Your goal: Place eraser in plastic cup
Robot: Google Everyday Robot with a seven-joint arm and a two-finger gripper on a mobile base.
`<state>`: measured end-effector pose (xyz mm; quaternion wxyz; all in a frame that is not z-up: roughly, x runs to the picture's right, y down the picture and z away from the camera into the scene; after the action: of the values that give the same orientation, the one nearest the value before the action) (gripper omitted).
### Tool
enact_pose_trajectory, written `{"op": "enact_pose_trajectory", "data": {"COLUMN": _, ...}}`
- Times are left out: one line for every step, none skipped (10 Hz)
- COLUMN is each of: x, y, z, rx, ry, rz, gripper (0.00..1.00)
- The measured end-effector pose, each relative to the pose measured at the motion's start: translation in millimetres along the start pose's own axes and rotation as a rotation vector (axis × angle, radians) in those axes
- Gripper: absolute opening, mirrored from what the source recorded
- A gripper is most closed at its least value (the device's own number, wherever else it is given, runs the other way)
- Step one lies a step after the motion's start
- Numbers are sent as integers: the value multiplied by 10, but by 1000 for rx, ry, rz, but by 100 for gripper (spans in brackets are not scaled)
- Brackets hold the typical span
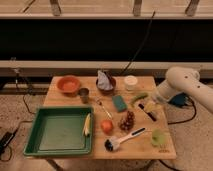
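Observation:
The eraser (148,111), a small dark oblong block with a pale top, is held above the right part of the wooden table (70,102). My gripper (153,103) comes in from the right on the white arm (179,82) and holds the eraser well above the table. The light-green plastic cup (159,137) stands near the table's front right corner, a short way in front of the eraser and gripper.
A green tray (57,132) holding a yellow item (87,125) fills the front left. An orange bowl (68,84), dark metal cup (84,93), bowl with a cloth (105,82), white tub (131,82), teal sponge (119,103), green vegetable (139,98), orange fruit (106,126), grapes (127,120) and brush (122,140) crowd the table.

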<state>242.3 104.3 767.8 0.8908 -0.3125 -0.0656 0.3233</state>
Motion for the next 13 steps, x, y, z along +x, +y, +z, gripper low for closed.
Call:
{"op": "enact_pose_trajectory", "data": {"x": 43, "y": 19, "z": -50, "rx": 2, "ry": -9, "rz": 0, "gripper": 0}}
{"op": "enact_pose_trajectory", "data": {"x": 76, "y": 34, "z": -85, "rx": 3, "ry": -16, "rz": 0, "gripper": 0}}
{"op": "enact_pose_trajectory", "data": {"x": 114, "y": 58, "z": -132, "rx": 2, "ry": -28, "rz": 1, "gripper": 0}}
{"op": "enact_pose_trajectory", "data": {"x": 164, "y": 77, "z": -184, "rx": 4, "ry": -42, "rz": 5, "gripper": 0}}
{"op": "enact_pose_trajectory", "data": {"x": 197, "y": 101, "z": -224, "rx": 5, "ry": -57, "rz": 9, "gripper": 0}}
{"op": "enact_pose_trajectory", "data": {"x": 232, "y": 126, "z": -265, "rx": 8, "ry": -71, "rz": 12, "gripper": 0}}
{"op": "enact_pose_trajectory", "data": {"x": 257, "y": 177, "z": -312, "rx": 13, "ry": -95, "rz": 12, "gripper": 0}}
{"op": "enact_pose_trajectory", "data": {"x": 298, "y": 241, "z": -361, "rx": 20, "ry": -126, "rz": 12, "gripper": 0}}
{"op": "enact_pose_trajectory", "data": {"x": 349, "y": 297, "z": -404, "rx": 28, "ry": -157, "rz": 13, "gripper": 0}}
{"op": "enact_pose_trajectory", "data": {"x": 373, "y": 364, "z": -438, "rx": 35, "ry": -189, "rz": 6, "gripper": 0}}
{"op": "enact_pose_trajectory", "data": {"x": 382, "y": 428, "z": -449, "rx": 39, "ry": -217, "rz": -1, "gripper": 0}}
{"op": "enact_pose_trajectory", "data": {"x": 408, "y": 471, "z": -453, "rx": 42, "ry": -233, "rz": -5, "gripper": 0}}
{"op": "enact_pose_trajectory", "data": {"x": 440, "y": 532, "z": -454, "rx": 42, "ry": -259, "rz": -12, "gripper": 0}}
